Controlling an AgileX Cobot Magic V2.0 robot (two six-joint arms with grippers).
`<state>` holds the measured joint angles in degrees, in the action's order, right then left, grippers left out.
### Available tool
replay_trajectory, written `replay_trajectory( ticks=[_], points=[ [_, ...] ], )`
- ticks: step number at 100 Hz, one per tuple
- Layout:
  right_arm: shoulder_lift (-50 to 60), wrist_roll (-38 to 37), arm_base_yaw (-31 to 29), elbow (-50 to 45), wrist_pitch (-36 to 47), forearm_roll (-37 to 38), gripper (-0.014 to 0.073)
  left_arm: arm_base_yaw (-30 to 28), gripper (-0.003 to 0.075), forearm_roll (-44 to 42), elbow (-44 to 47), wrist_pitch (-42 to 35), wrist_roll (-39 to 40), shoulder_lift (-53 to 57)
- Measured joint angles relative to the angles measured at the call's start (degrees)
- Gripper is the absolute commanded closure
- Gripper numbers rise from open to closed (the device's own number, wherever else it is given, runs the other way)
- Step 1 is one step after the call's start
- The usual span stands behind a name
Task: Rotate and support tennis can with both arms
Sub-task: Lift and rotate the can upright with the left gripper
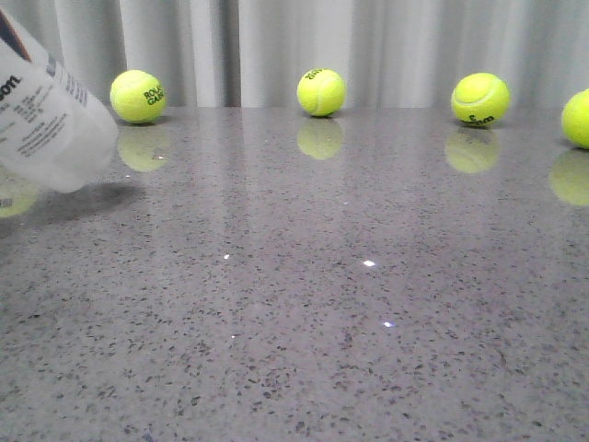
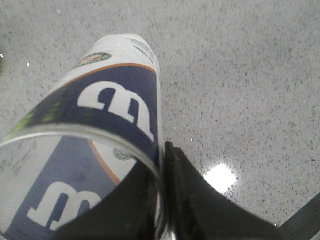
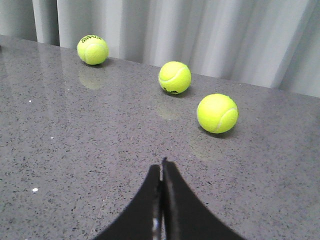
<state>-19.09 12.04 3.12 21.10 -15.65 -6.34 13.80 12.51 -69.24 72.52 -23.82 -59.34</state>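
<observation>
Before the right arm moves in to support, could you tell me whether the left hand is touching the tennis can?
Touching. In the left wrist view the left hand pinches the tennis can at its open rim, one finger inside the wall and one outside.

Speckled grey table (image 1: 304,350), pale pleated curtain (image 1: 386,46) behind

Open table (image 1: 350,304) centre, tennis balls (image 1: 321,92) lining far edge, tennis can (image 1: 46,110) at left

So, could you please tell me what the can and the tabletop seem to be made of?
The can looks like clear thin plastic: its inner label shows through the wall. The tabletop looks like polished speckled grey stone or a stone-look composite: it mirrors the balls and glints.
</observation>
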Motion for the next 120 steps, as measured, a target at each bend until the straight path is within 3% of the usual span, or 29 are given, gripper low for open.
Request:
replay_trajectory(
  ticks=[14, 21, 28, 36, 48, 93, 120],
  points=[
    [0.0, 0.0, 0.0, 0.0, 0.0, 0.0, 0.066, 0.0, 0.0733, -0.1, 0.5, 0.1, 0.1, 0.0],
    [0.0, 0.0, 0.0, 0.0, 0.0, 0.0, 0.066, 0.0, 0.0673, 0.4, 0.5, 0.1, 0.2, -0.1],
    [0.0, 0.0, 0.0, 0.0, 0.0, 0.0, 0.066, 0.0, 0.0556, 1.0, 0.5, 0.1, 0.2, -0.3],
    [0.0, 0.0, 0.0, 0.0, 0.0, 0.0, 0.066, 0.0, 0.0365, 1.4, 0.3, 0.0, 0.2, -1.0],
    [0.0, 0.0, 0.0, 0.0, 0.0, 0.0, 0.066, 0.0, 0.0196, 2.4, -1.4, -0.1, 0.3, -2.9],
    [0.0, 0.0, 0.0, 0.0, 0.0, 0.0, 0.066, 0.0, 0.0188, 3.9, -14.7, -0.7, 0.0, -17.7],
    [0.0, 0.0, 0.0, 0.0, 0.0, 0.0, 0.066, 0.0, 0.0188, 5.5, -19.3, -0.6, 0.0, -19.6]
  ],
)
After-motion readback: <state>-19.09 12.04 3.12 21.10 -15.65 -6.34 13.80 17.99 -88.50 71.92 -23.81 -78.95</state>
